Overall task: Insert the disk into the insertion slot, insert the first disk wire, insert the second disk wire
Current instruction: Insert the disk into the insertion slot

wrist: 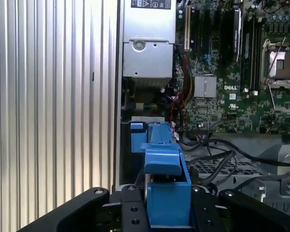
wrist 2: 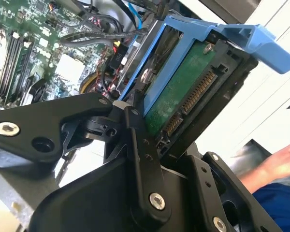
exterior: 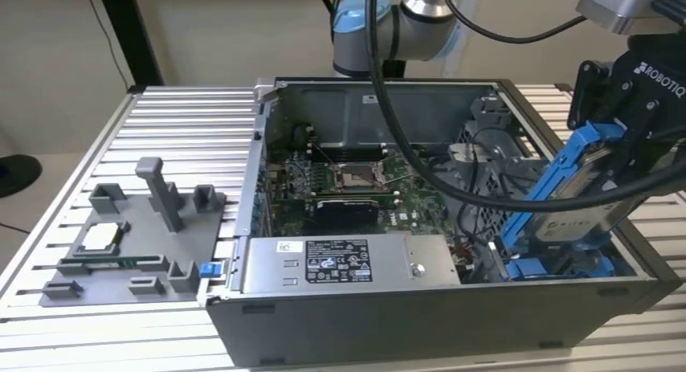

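Hand (exterior: 606, 151) clamped on the disk (exterior: 570, 221); disk tilted, low end at the insertion slot (exterior: 579, 264)

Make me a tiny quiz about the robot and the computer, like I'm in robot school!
1. True or false: the tool grips the disk.
2. The disk's frame is: A red, B blue, C green?
3. Fill in: the disk is not level; it is held ____.
Key: 1 true; 2 B; 3 tilted.
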